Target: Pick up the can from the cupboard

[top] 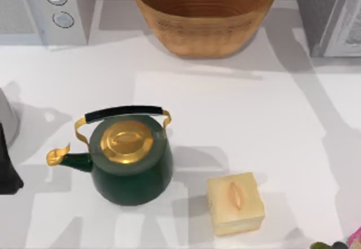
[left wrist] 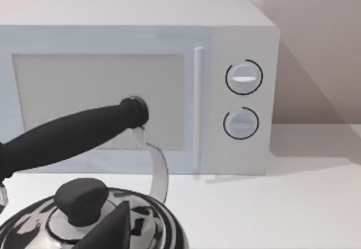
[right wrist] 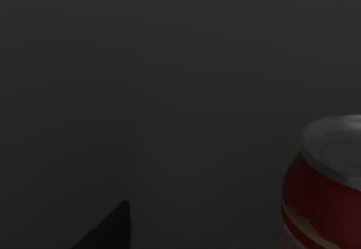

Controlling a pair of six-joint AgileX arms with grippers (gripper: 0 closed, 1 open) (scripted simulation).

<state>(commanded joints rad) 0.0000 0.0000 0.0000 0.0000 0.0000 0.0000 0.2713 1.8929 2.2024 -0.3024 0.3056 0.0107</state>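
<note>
Top view – table: white table (top: 225, 102) with green kettle (top: 131, 161) left of centre, gold lid, black handle; cream box (top: 235, 203) just to its right, apart from it.
Top view – back row: white microwave (top: 45, 9) at far left, wicker basket (top: 204, 13) in the middle, grey speckled cupboard (top: 330, 15) at far right corner.
Top view – left arm: dark part of it at the table's left edge (top: 8, 164).
Left wrist view – scene: microwave front with two round knobs (left wrist: 243, 99), seen head-on; another kettle, a silvery one, close in front, black handle (left wrist: 73, 133) across the door, black lid knob below.
Left wrist view – left gripper: one dark fingertip (left wrist: 110, 232) at the frame edge; spread or pressed together – cannot tell.
Right wrist view – scene: dark surroundings.
Right wrist view – can: can (right wrist: 330, 187) stands upright, red side, pale silvery top, at the frame edge.
Right wrist view – right gripper: one dark fingertip (right wrist: 107, 229) well apart from the can, nothing pinched; spread or pressed together – cannot tell.
</note>
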